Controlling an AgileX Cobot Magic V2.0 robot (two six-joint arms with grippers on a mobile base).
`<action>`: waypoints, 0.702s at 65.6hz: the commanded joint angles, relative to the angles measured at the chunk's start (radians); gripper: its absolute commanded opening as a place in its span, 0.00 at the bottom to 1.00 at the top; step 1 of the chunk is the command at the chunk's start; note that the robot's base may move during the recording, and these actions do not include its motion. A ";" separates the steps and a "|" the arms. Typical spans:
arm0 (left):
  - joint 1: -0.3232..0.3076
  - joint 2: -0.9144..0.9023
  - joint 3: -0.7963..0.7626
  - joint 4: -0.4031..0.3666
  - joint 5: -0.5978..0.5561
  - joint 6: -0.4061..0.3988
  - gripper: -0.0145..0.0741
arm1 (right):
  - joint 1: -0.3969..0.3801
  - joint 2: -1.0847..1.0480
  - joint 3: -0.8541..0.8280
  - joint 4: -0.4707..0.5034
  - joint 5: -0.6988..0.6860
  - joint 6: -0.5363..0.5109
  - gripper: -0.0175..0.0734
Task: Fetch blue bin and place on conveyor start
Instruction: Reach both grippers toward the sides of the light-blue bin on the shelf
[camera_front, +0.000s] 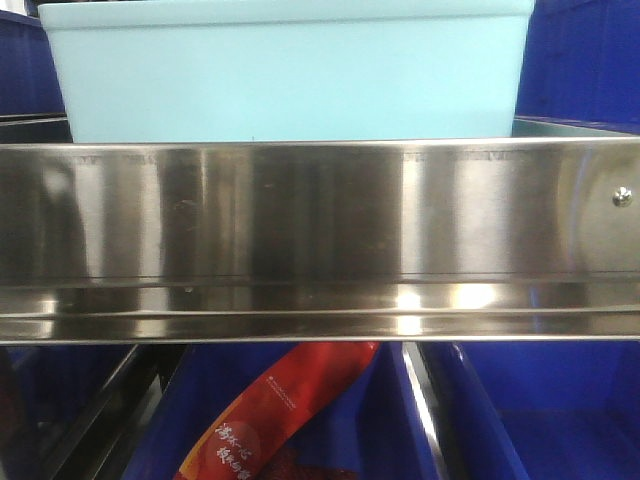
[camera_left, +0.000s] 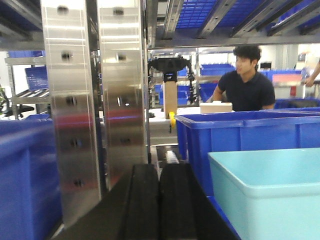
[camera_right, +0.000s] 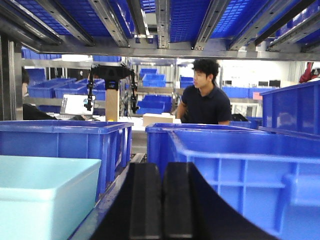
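The blue bin (camera_front: 285, 75), a pale cyan tub with a rolled rim, stands on the shelf just behind the stainless-steel rail (camera_front: 320, 240). In the left wrist view the blue bin (camera_left: 267, 192) lies to the right of my left gripper (camera_left: 159, 170), whose black fingers are shut together with nothing between them. In the right wrist view the blue bin (camera_right: 45, 197) lies to the left of my right gripper (camera_right: 162, 167), also shut and empty. Neither gripper touches the bin. The conveyor start is out of view.
Dark blue ribbed crates (camera_right: 240, 175) flank and back the bin (camera_left: 240, 135). A steel upright post (camera_left: 95, 100) stands left of the left gripper. A person in a dark shirt (camera_right: 205, 100) stands beyond the shelf. A red packet (camera_front: 270, 415) lies in a lower crate.
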 joint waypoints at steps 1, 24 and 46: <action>0.005 0.092 -0.102 0.025 0.074 -0.008 0.04 | 0.000 0.063 -0.077 -0.004 0.051 -0.005 0.01; 0.005 0.560 -0.533 0.020 0.298 -0.008 0.04 | 0.000 0.468 -0.442 -0.004 0.200 -0.005 0.01; 0.005 0.738 -0.600 -0.009 0.221 -0.008 0.04 | 0.000 0.647 -0.547 -0.004 0.151 -0.005 0.01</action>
